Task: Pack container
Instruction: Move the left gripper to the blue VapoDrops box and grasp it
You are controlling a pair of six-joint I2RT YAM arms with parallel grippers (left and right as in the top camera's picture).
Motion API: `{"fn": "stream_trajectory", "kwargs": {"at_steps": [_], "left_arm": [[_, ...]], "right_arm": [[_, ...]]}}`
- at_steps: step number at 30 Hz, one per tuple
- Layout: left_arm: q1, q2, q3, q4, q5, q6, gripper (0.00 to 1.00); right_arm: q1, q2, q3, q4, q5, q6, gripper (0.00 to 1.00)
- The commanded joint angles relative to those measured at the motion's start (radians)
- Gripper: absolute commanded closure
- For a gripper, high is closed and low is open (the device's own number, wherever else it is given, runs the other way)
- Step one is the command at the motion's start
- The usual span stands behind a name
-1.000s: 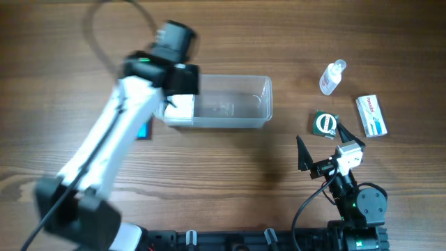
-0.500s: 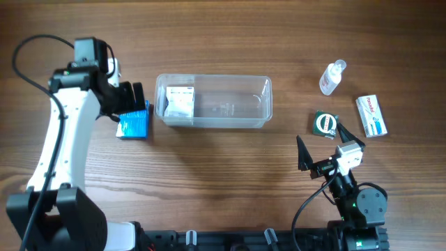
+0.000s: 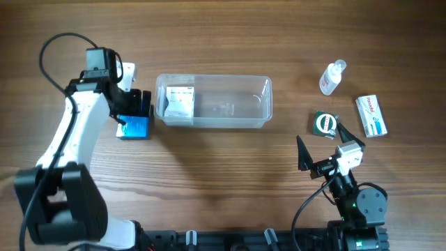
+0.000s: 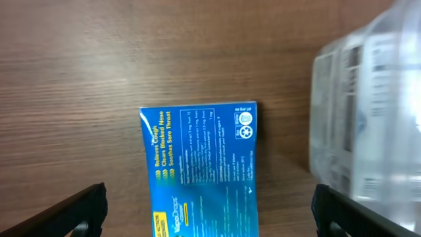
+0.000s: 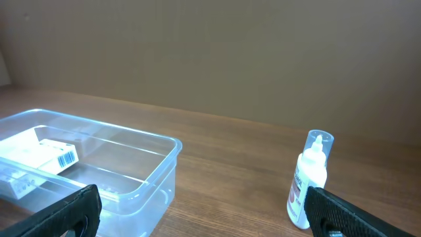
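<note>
Container [image 3: 230, 124] holds white box [image 3: 178, 104]; left jaws wide over blue box [image 4: 200, 171]; right jaws wide.

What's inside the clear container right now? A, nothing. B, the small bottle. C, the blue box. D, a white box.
D: a white box lies in the container, at the end nearest the blue box; the blue box and the bottle sit on the table outside it.

In the left wrist view we see the blue box [image 4: 200, 171] cut off by the bottom edge and the container [image 4: 368, 118] blurred and cropped at the right. In the right wrist view the label on the bottle [image 5: 310, 181] is too small for us to read.
</note>
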Motion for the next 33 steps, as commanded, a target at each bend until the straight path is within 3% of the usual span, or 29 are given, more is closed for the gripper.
{"fn": "stream_trajectory", "kwargs": {"at_steps": [1, 18, 22, 33], "left_arm": [[0.002, 0.081, -0.006, 0.026, -0.011, 0.038, 0.00], [0.003, 0.234, -0.006, 0.087, -0.011, 0.086, 0.01], [0.003, 0.234, -0.006, 0.092, -0.011, 0.086, 0.16], [0.003, 0.233, -0.006, 0.085, -0.011, 0.085, 0.27]], "right_arm": [[-0.004, -0.007, -0.001, 0.003, 0.006, -0.005, 0.00], [-0.004, -0.007, -0.001, 0.003, 0.006, -0.005, 0.00], [-0.004, -0.007, -0.001, 0.003, 0.006, -0.005, 0.00], [-0.004, -0.007, -0.001, 0.003, 0.006, -0.005, 0.00]]}}
